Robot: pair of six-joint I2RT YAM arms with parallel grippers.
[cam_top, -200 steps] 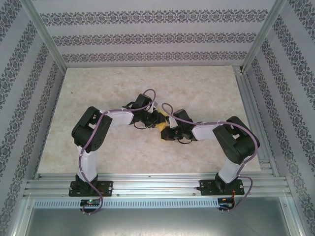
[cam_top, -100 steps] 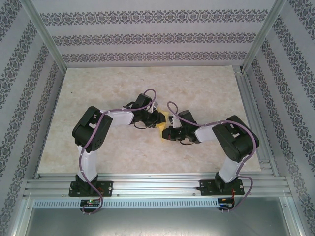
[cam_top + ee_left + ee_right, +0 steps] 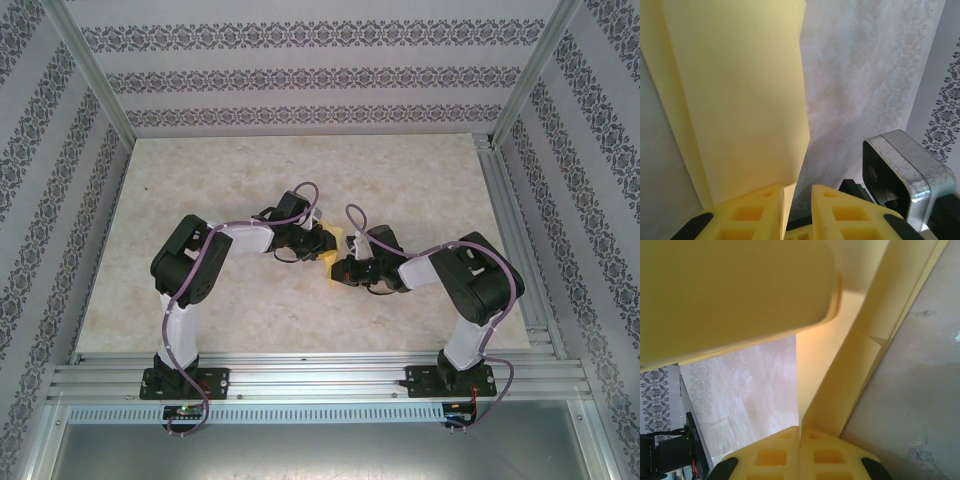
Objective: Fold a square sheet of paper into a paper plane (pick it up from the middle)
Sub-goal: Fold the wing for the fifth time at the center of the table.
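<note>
My left gripper [image 3: 797, 194] has its jaws slightly apart around the thin pale-yellow paper sheet [image 3: 740, 100], held above the middle of the bench [image 3: 250, 170] — gripping or not, I cannot tell. My right gripper [image 3: 800, 432] is clenched on it; if the arms pull apart, the sheet could tear or slip loose.

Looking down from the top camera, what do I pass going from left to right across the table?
left arm → yellow paper → right arm
</note>
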